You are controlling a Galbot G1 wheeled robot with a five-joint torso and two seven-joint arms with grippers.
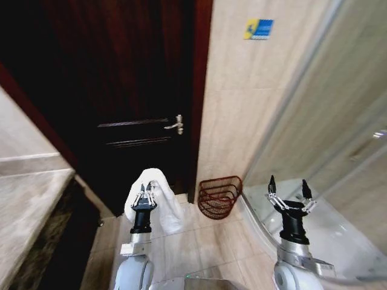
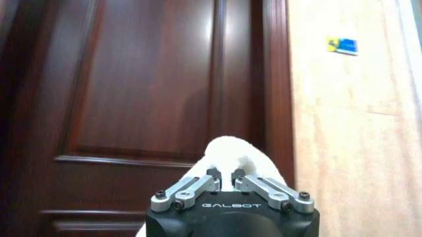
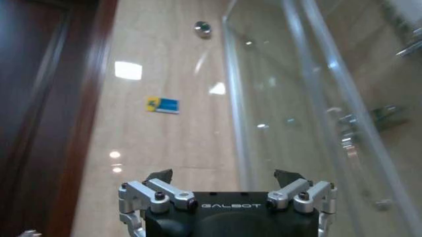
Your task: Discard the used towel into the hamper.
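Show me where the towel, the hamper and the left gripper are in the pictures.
towel [image 1: 164, 205]: head view, on its hanging white cloth.
hamper [image 1: 219, 197]: head view, on its woven front wall.
left gripper [image 1: 145, 194]: head view, between its fingertips, shut on the towel.

Dark wooden door [image 1: 130, 90] with metal lever handle [image 1: 176, 125]. Beige tiled wall [image 1: 254, 103] beside it, bearing a blue-and-yellow sticker [image 1: 259, 28]. Glass shower enclosure [image 1: 338, 139] at right. Stone counter [image 1: 30, 199] at left. Pale tiled floor [image 1: 181, 248].

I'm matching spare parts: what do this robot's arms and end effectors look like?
Both arms are silver-grey with black wrist sections. The left end effector and right end effector have silver metal linkages with dark bolts, black fingertips, and white "GALBOT" lettering on the black housing.
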